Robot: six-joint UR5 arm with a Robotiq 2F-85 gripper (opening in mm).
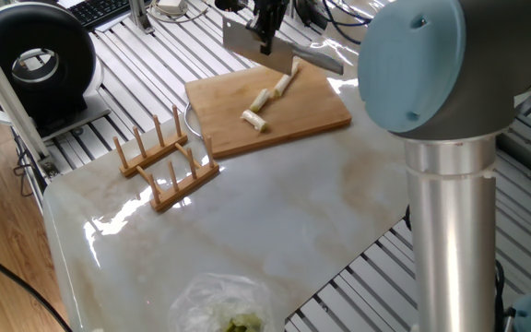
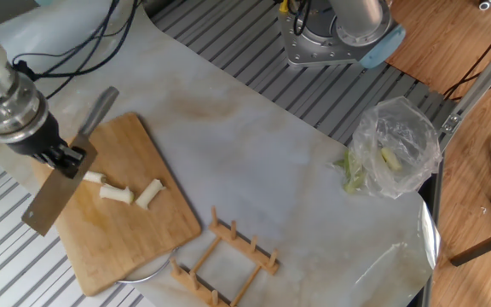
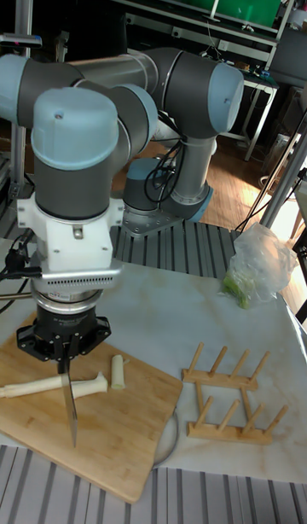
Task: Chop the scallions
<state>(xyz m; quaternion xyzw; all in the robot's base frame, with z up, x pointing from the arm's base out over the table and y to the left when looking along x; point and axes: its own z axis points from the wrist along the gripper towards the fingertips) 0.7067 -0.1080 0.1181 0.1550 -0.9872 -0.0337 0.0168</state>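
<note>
My gripper (image 1: 267, 23) (image 2: 62, 158) (image 3: 66, 358) is shut on a steel cleaver (image 2: 48, 198), gripping it where blade meets handle. The blade (image 1: 245, 39) hangs above the far end of the wooden cutting board (image 1: 289, 115) (image 2: 130, 234) (image 3: 115, 434), clear of the wood. The scallions lie on the board in pieces: a short stub (image 1: 255, 118) (image 2: 149, 194) (image 3: 118, 372), a middle piece (image 1: 261, 97) (image 2: 116, 194), and a longer stalk (image 1: 287, 77) (image 2: 93, 177) (image 3: 38, 389) nearest the blade. In the tall fixed view the blade (image 3: 70, 409) shows edge-on over the stalk.
A wooden dish rack (image 1: 167, 163) (image 2: 228, 256) (image 3: 230, 400) stands beside the board. A metal loop handle sticks out from the board's edge. A clear plastic bag with green bits (image 2: 395, 145) (image 3: 260, 264) lies at the table's other end. My arm's elbow (image 1: 441, 111) fills the right foreground.
</note>
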